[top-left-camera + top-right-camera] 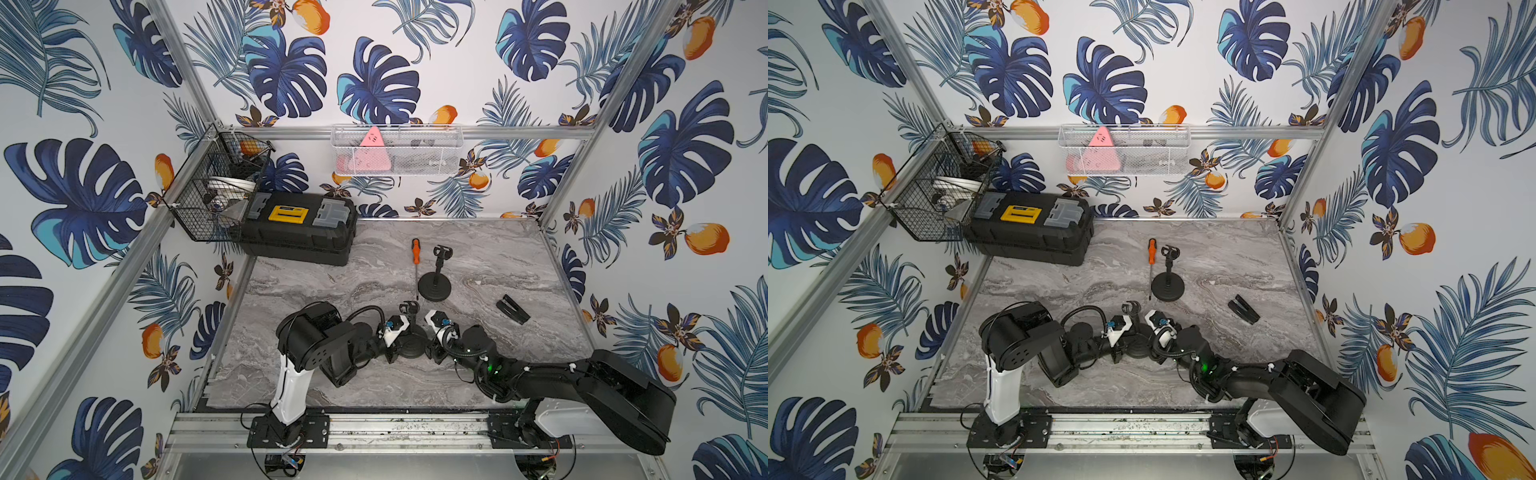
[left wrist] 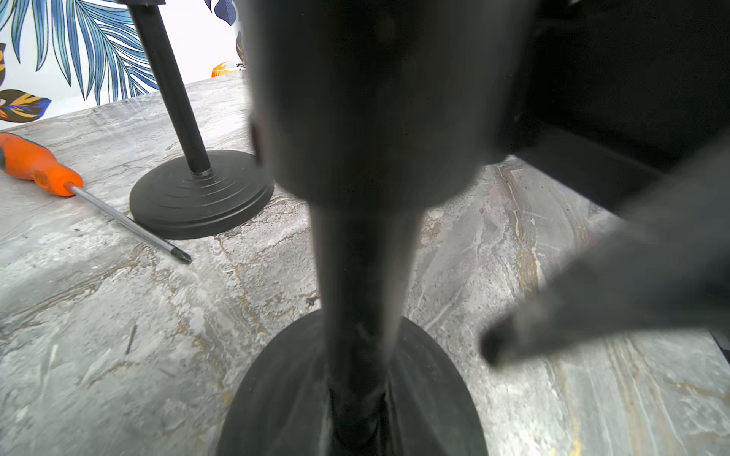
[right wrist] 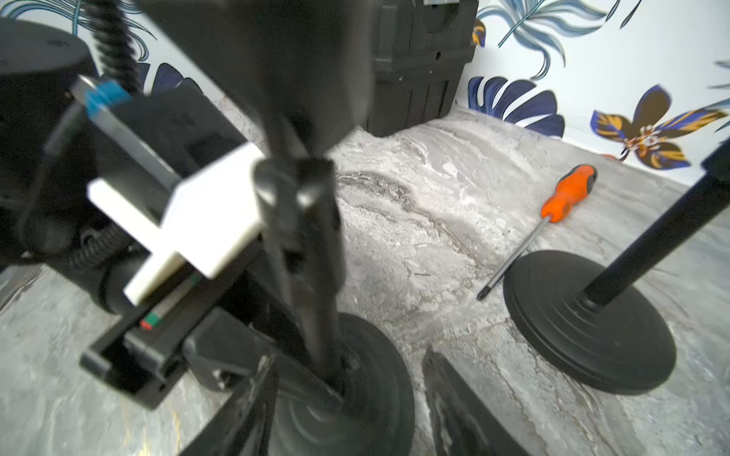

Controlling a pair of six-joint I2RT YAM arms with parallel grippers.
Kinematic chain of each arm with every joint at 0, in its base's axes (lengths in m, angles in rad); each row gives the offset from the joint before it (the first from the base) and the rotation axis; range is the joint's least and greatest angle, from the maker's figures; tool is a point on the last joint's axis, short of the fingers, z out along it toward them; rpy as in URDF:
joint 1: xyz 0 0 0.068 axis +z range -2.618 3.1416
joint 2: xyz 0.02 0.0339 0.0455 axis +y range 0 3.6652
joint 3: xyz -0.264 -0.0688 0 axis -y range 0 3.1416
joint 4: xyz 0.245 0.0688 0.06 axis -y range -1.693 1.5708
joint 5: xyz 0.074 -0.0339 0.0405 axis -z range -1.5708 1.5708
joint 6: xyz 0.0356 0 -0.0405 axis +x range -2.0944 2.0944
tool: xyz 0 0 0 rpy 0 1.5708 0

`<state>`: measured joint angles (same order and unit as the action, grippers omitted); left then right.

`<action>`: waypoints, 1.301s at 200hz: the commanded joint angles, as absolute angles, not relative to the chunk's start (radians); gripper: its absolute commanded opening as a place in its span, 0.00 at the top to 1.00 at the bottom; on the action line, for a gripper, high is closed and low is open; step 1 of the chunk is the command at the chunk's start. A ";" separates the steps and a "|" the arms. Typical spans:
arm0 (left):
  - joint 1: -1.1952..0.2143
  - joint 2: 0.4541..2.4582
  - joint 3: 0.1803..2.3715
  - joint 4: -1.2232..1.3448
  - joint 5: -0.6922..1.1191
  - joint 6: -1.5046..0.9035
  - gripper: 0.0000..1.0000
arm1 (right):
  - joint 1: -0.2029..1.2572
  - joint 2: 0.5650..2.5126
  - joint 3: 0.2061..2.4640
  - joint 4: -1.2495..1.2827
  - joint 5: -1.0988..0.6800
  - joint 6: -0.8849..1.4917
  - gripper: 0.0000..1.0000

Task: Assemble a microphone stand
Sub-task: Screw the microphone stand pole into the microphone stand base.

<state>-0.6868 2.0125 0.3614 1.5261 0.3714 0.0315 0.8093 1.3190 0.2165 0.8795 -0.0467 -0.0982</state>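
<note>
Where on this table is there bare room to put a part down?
Free: the back-right corner of the table, behind the clip; the left strip between toolbox and left arm; the front edge between it and the right arm. Crowded: the middle, with screwdriver, far stand, and the left gripper and right gripper at the near stand.

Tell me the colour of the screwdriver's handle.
The screwdriver handle is orange with grey trim; best seen in the right wrist view.
</note>
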 commanded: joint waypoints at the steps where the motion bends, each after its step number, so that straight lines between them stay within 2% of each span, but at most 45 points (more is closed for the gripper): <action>1: -0.686 2.017 0.364 1.542 0.367 0.039 0.85 | 0.740 1.314 0.216 0.887 -0.385 -0.170 0.45; 27: -0.686 2.012 0.362 1.542 0.373 0.038 0.86 | 0.697 1.354 0.266 0.865 -0.487 -0.205 0.53; 45: -0.686 2.011 0.359 1.542 0.371 0.038 0.86 | 0.673 1.371 0.276 0.913 -0.558 -0.206 0.53; 80: -0.687 2.013 0.362 1.542 0.378 0.036 0.86 | 0.652 1.380 0.333 0.842 -0.590 -0.259 0.53; 100: -0.689 2.013 0.362 1.542 0.381 0.036 0.86 | 0.636 1.405 0.363 0.833 -0.621 -0.277 0.62; 162: -0.689 2.012 0.363 1.542 0.383 0.037 0.86 | 0.566 1.536 0.407 0.917 -0.744 -0.243 0.55; 206: -0.689 2.022 0.367 1.542 0.388 0.035 0.86 | 0.528 1.635 0.421 1.056 -0.927 -0.203 0.64; 260: -0.690 2.028 0.374 1.541 0.387 0.031 0.85 | 0.528 1.655 0.485 0.906 -0.977 -0.281 0.70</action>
